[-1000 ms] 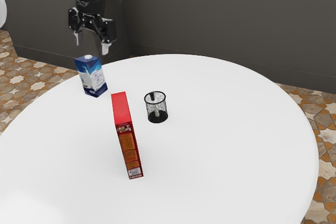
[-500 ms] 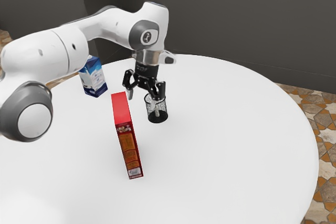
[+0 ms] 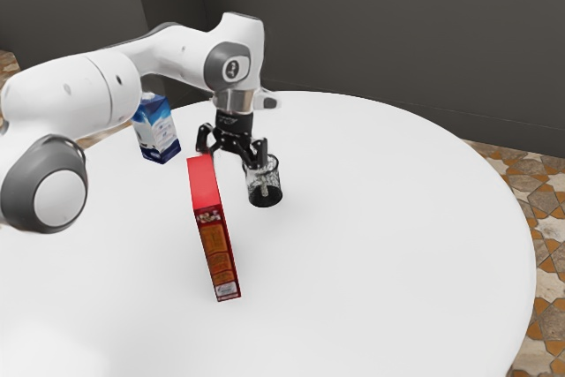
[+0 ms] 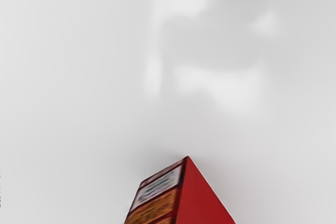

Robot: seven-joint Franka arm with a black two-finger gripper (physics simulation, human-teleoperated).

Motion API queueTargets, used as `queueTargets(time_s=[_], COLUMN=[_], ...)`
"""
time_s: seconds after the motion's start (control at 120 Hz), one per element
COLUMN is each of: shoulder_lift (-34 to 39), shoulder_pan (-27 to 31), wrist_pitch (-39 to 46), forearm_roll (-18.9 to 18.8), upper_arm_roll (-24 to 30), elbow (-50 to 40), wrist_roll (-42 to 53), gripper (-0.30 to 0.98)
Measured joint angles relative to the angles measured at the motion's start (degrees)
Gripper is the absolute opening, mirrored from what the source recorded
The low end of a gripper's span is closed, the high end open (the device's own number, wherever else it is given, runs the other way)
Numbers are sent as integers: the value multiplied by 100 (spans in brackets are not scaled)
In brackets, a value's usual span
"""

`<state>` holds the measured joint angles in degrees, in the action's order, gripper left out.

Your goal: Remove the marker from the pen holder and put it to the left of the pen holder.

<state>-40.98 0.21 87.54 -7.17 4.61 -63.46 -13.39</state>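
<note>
My gripper (image 3: 232,162) is low between the red box and the pen holder in the exterior view, its two fingers spread wide. The finger nearer the exterior view's right overlaps the rim of the black mesh pen holder (image 3: 268,199); whether they touch I cannot tell. The other finger's tip is hidden behind the red box's top. Through the mesh, the pale lower part of the marker (image 3: 264,187) shows, standing inside the holder, while its dark upper end is covered by the gripper.
A tall red box (image 3: 217,240) stands close in front of the gripper; the wrist view has the same red box (image 4: 202,198) near the hand. The blue and white carton (image 3: 156,132) is behind, toward the exterior view's left. All stand on a round white table (image 3: 380,245).
From beyond the carton, my arm has swung in over the table to the pen holder, then shifted slightly back toward the exterior view's left. The marker is still in the holder.
</note>
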Motion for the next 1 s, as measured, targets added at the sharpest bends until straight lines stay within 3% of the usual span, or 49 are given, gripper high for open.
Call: queueTargets(time_s=[0.275,0.675,1.0], shoulder_lift=[-28,44,-208], shoulder_pan=[157,201,292], wrist_pitch=[611,534,1978], forearm_roll=[708,1236,1363], upper_arm_roll=[1,10,6], elbow=[-22,-177,-152], wrist_roll=[-697,-1455,-1043], gripper=[69,69,69])
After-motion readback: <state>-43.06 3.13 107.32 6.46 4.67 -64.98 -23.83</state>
